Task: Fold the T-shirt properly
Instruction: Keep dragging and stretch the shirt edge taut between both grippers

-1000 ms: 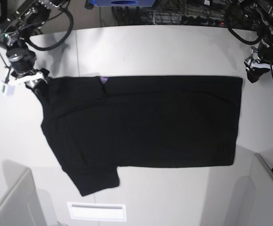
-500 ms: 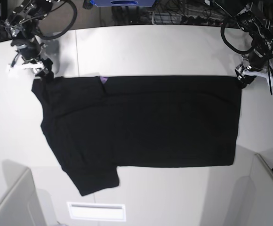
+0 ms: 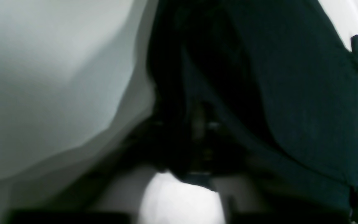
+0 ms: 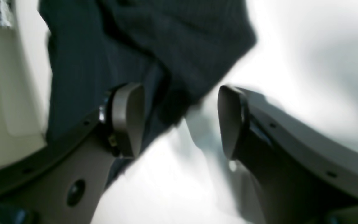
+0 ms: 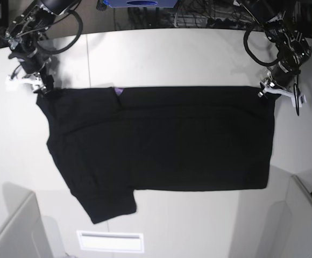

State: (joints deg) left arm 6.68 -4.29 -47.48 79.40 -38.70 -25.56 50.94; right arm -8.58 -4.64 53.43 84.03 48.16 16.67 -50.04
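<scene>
The black T-shirt (image 5: 161, 140) lies flat across the white table (image 5: 172, 54), with a sleeve pointing to the near left and a bit of purple (image 5: 118, 91) at its far edge. My left gripper (image 5: 269, 92) is at the shirt's far right corner. In the left wrist view the black cloth (image 3: 306, 93) bunches into the dark jaws, which are closing on it. My right gripper (image 5: 40, 87) is at the far left corner. In the right wrist view it (image 4: 179, 121) stands open, its grey fingers (image 4: 126, 118) on either side of the shirt's edge (image 4: 166, 37).
A white label (image 5: 110, 241) lies near the table's front edge. Grey partitions rise at the near left (image 5: 16, 231) and near right (image 5: 306, 220). Cables and a blue box (image 5: 140, 2) sit behind the table's far edge.
My left arm came in from the right to the shirt's far right corner and is closing there. My right gripper shifted to the far left corner.
</scene>
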